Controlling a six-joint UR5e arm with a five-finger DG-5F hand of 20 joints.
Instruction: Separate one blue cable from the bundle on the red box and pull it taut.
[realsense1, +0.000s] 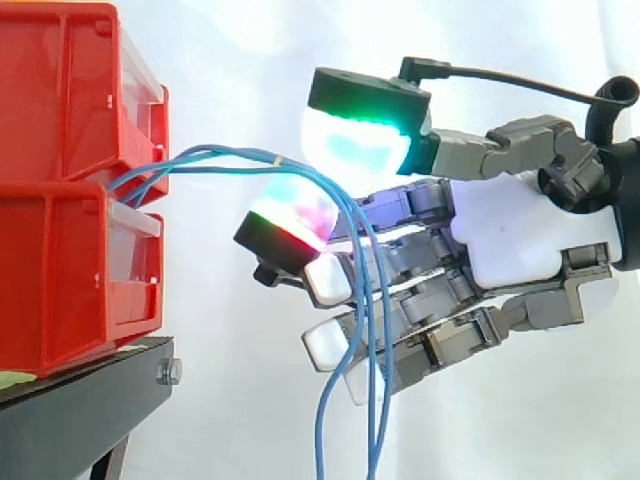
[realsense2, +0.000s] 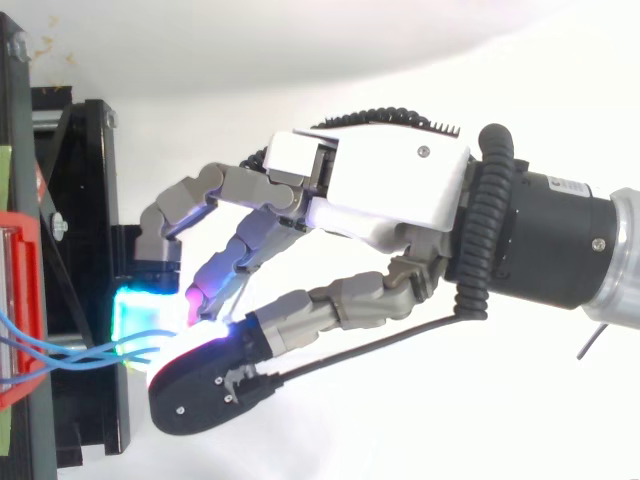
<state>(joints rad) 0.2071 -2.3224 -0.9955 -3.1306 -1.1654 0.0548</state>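
Blue cables (realsense1: 215, 158) from the red bins (realsense1: 60, 180) run between the hand's (realsense1: 505, 235) glowing fingertips (realsense1: 290, 215).

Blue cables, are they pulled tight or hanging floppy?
Floppy. The blue cables arch out from the red boxes and droop in slack loops in front of the fingers.

Red bins (realsense1: 60, 190), blue cables (realsense1: 225, 152).
Black stand (realsense1: 80, 400), white curtain (realsense1: 250, 60); grey-and-white hand (realsense1: 510, 235) with pads (realsense1: 355, 145) glowing green, cyan and red.

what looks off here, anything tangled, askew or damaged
Nothing looks damaged or spilled. The blue cables come out from between the red bins in a loose bunch, arch over and hang slack in front of the hand. None is taut.
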